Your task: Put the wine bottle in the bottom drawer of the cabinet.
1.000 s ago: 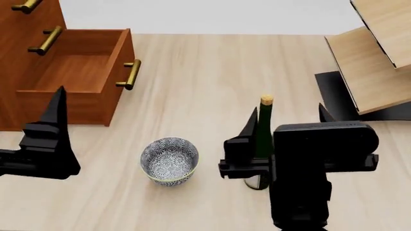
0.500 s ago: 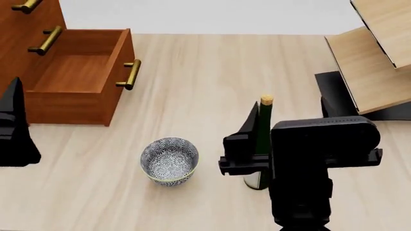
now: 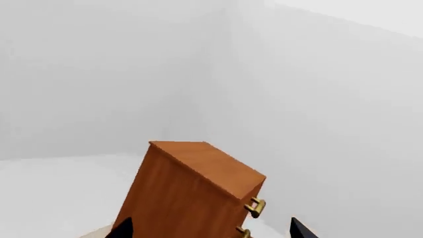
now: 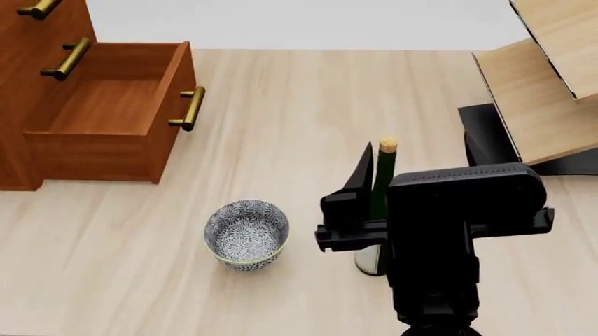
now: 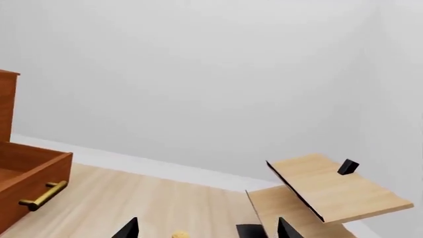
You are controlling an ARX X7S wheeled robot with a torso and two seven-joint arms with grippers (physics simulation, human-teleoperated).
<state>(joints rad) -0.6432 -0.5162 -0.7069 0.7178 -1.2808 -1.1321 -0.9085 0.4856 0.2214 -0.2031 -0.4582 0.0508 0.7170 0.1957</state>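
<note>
**Reddish Drawer Stands Pulled Out While Green Bottle Waits Upright Beyond Black Fingers**

Reddish-brown wood fills the left of the head view, where the three-drawer cabinet with brass bar handles (image 4: 19,84) stands on the pale wooden floor (image 4: 309,105). Its lowest drawer, a reddish-brown box with a brass bar handle on its front (image 4: 122,105), is drawn out, and its inside lies open to the camera. The left wrist view shows the same cabinet from outside, and only two black fingertips (image 3: 122,229) of the left gripper (image 3: 210,229) at the picture's edge, well apart from each other and with nothing seen between them.

Right of the drawer, and nearer the robot, a small round bowl patterned in blue and white (image 4: 246,234) sits on the floor.

Just beside it to the right stands the tall dark green glass wine bottle with a tan cork top (image 4: 384,183), upright on the floor and well apart from the drawer. The black right gripper (image 4: 416,171) is open and still short of it. In the right wrist view the cork shows between the two fingertips.

At the far right, pale tilted wooden boards (image 4: 542,98) lean over a dark base.
</note>
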